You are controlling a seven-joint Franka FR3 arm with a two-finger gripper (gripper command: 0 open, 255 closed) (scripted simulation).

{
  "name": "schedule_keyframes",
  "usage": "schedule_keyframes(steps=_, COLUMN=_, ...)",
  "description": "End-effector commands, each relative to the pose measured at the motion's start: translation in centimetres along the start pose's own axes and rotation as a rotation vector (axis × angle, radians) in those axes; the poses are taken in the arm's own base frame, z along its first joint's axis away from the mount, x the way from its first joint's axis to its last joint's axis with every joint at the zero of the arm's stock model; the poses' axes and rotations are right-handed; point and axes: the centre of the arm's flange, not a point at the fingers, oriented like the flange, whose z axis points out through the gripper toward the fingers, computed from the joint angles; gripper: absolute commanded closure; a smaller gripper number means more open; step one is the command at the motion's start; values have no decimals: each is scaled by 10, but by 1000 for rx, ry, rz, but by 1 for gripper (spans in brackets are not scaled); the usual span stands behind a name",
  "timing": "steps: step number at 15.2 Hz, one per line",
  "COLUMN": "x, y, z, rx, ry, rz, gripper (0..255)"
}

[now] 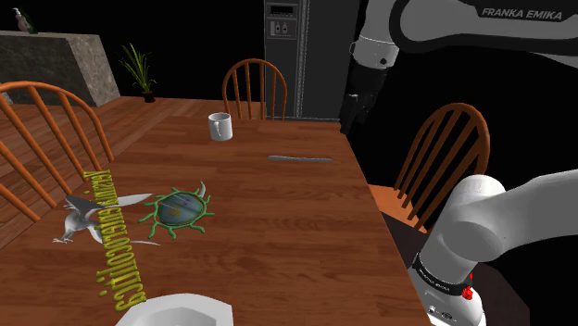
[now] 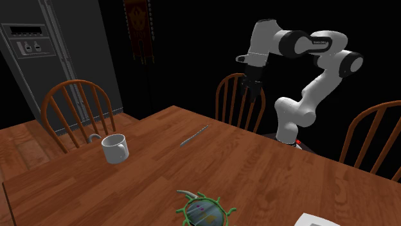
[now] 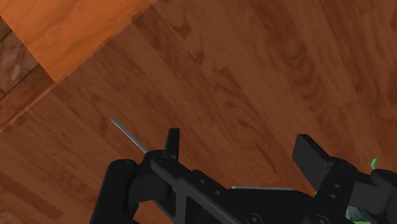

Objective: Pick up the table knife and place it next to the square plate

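Above table edge, gripper [image 1: 351, 119]: hangs well over the wooden table [image 1: 278, 222], touching nothing.
jaws: we read them wide apart in the wrist view, nothing held.
table knife [image 1: 299, 159]: lies flat on the table near the edge on the shoulder view's right, below the gripper; in the wrist view we see one thin end poking out behind a finger.
square plate [image 1: 176, 310]: white, at the shoulder view's bottom edge, well apart from the table knife.
mug [image 1: 219, 126]: white, upright, near the table's far end.
beetle figure [image 1: 179, 208]: green, between table knife and square plate.
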Motion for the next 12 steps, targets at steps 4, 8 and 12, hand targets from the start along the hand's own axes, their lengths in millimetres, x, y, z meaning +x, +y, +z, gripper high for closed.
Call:
schedule_keyframes(steps=4, x=25, y=20, z=25, rx=9, ry=-6, rz=-80, gripper=0)
schedule_keyframes(steps=8, x=60, y=44, z=59, rx=21, ry=-13, rz=-187, gripper=0)
schedule_keyframes(steps=12, x=98, y=64, z=93, rx=33, ry=-21, rz=-295, gripper=0)
